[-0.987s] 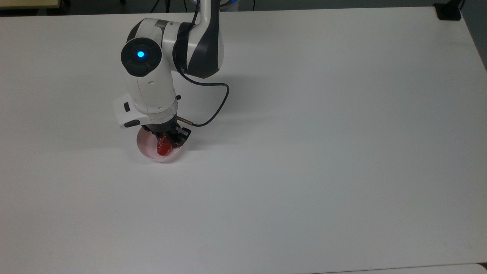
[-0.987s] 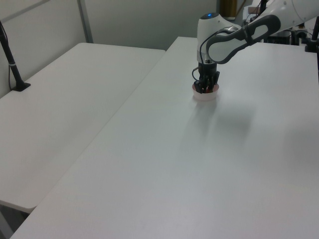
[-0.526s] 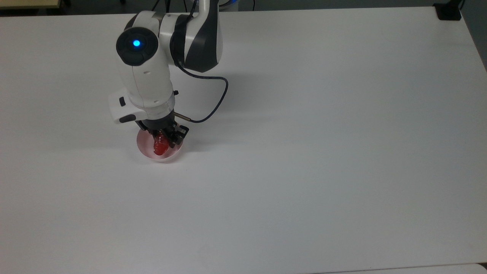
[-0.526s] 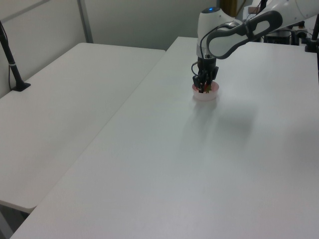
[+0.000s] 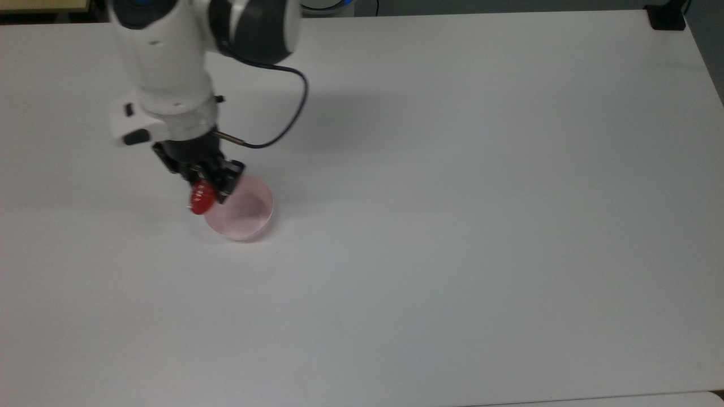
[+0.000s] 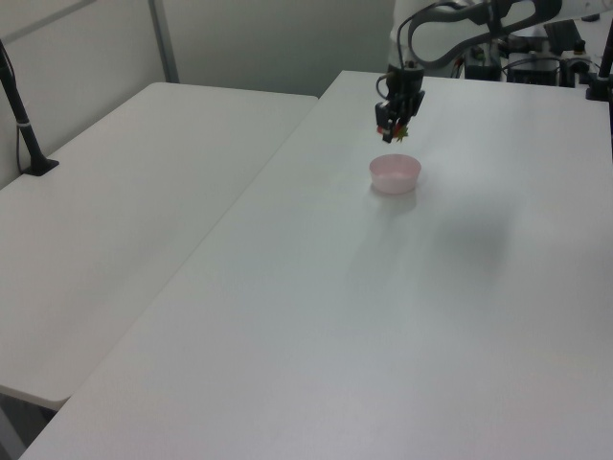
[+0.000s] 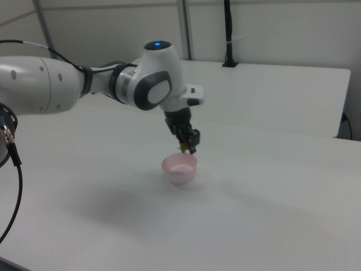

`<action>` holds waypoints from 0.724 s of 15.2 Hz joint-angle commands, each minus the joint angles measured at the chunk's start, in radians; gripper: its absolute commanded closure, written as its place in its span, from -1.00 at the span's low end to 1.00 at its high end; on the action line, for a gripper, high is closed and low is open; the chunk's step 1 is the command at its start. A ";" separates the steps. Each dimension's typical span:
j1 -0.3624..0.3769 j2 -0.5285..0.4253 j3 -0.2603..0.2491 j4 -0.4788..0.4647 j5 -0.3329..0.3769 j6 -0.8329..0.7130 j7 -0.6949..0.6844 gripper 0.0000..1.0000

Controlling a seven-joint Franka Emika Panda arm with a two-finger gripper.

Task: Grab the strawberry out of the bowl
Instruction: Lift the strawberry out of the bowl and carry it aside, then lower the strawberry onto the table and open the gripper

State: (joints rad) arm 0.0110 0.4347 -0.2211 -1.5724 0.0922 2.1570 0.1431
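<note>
Gripping strawberry (image 5: 201,199) in fingers (image 5: 225,180), above pink bowl (image 5: 244,217)

A white table (image 5: 452,226) filled the top view, bare and matte. In the left view a second white table (image 6: 115,201) stood just beside it on the left view's left (a thin seam ran between the two). A black post (image 6: 21,115) rose from that second table's far edge. A black block (image 5: 667,17) sat at the top view's upper right corner.
</note>
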 commanded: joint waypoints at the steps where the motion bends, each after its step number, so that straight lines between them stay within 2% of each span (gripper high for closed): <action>1: -0.072 0.019 -0.063 -0.011 0.038 -0.009 -0.147 0.07; 3: -0.124 0.041 -0.083 -0.011 0.044 -0.006 -0.223 0.06; 5: -0.166 0.087 -0.083 -0.005 0.038 0.001 -0.237 0.06; 8: -0.175 0.139 -0.083 -0.008 0.027 0.099 -0.240 0.05; 9: -0.175 0.139 -0.083 -0.008 0.026 0.099 -0.240 -0.06; 10: -0.175 0.137 -0.083 -0.008 0.027 0.099 -0.238 -0.44; 11: -0.168 0.130 -0.084 -0.009 0.027 0.099 -0.238 -0.73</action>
State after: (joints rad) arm -0.1780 0.5771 -0.2963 -1.5805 0.1104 2.2454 -0.0818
